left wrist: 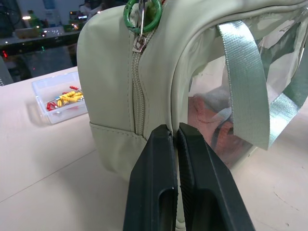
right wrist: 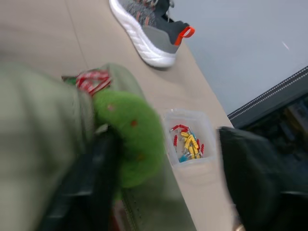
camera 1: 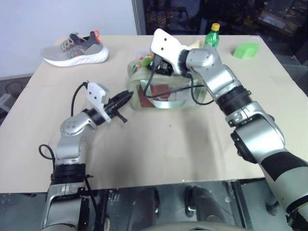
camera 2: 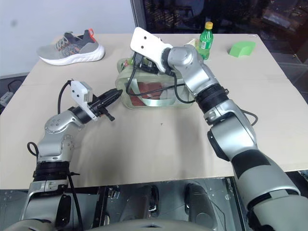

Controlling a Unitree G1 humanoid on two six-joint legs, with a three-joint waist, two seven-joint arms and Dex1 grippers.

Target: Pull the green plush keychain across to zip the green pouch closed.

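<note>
Right hand (right wrist: 163, 183): fingers spread, one beside the green plush keychain (right wrist: 132, 139), not yet pinching it.
Keychain: atop the green pouch (camera 1: 166, 98), right at this hand.
Left hand (camera 1: 124, 100): fingers pressed together, tips against the pouch's near end, below its zipper (left wrist: 138, 96).
Beyond the hands: clear box of small parts (left wrist: 60, 96), grey shoe (camera 1: 74, 49), green bottle (camera 1: 211, 36) on the counter (camera 1: 168, 144).

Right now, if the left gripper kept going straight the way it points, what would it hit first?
Most likely the green pouch. The left gripper, shut, points at the pouch's end panel beside the zipper seam, seemingly already close or touching, though depth is unclear.
</note>
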